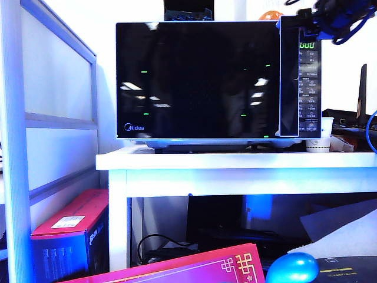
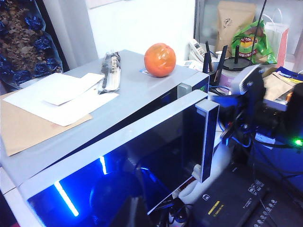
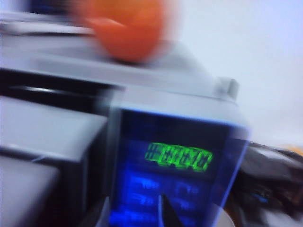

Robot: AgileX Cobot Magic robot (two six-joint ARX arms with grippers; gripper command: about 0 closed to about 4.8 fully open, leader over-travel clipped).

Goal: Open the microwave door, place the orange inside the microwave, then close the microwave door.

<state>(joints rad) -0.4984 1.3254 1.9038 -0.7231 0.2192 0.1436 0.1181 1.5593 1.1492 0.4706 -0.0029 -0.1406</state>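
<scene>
The black microwave (image 1: 200,79) stands on a white table (image 1: 235,160), its green digits (image 3: 179,157) lit. The microwave door (image 2: 142,156) is ajar, its handle bar (image 2: 208,137) swung a little out from the body. The orange (image 2: 160,59) rests on the microwave's grey top near the back corner, blurred (image 3: 124,28) in the right wrist view. My right gripper (image 1: 323,16) hovers at the top right corner of the microwave, in front of the button panel, its fingers (image 3: 166,213) apart with nothing between them. Only a dark sliver of my left gripper (image 2: 132,215) shows, above the door glass.
Sheets of paper (image 2: 61,94) and a dark packet (image 2: 110,71) lie on the microwave top. A paper cup (image 1: 318,144) stands beside the microwave. Below the table are a red box (image 1: 70,230) and a glossy blue egg (image 1: 293,268). Routers and bags (image 2: 246,42) crowd the back.
</scene>
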